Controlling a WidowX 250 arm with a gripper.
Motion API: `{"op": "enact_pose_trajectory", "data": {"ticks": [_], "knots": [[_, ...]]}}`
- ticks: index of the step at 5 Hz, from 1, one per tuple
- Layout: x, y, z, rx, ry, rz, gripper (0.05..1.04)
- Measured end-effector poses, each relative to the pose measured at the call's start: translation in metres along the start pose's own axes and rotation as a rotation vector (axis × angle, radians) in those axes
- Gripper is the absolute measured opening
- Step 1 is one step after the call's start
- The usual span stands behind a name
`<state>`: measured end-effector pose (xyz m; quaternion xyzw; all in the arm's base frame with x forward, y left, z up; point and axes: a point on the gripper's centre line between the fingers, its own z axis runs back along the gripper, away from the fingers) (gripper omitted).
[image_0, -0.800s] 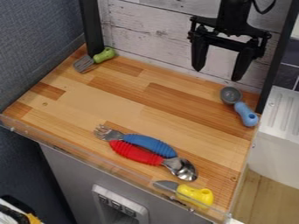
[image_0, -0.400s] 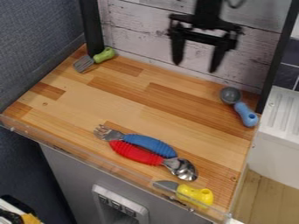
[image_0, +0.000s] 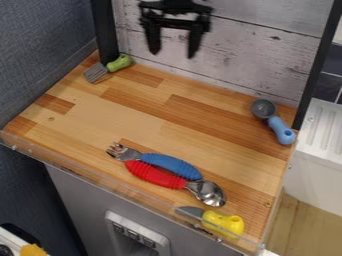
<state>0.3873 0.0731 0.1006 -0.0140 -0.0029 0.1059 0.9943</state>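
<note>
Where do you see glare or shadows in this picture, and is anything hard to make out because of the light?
In the camera view, bright glints and dark patches mix on the shiny metal spoon with a ribbed red handle; pale highlights mark the clear plastic strip along the front edge; the black two-finger gripper looks nearly solid dark, hiding surface detail.

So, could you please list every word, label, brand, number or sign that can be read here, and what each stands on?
No text can be read anywhere.
Grey front panel below the worktop: a row of small marks, too small to read.
Yellow-handled knife: no lettering that I can make out.
</note>
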Motion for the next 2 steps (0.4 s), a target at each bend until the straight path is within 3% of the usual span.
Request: {"op": "enact_pose_trajectory", "data": {"ticks": [2], "knots": [[0.028, 0.072, 0.011, -0.018, -0.031, -0.097, 0.999]]}}
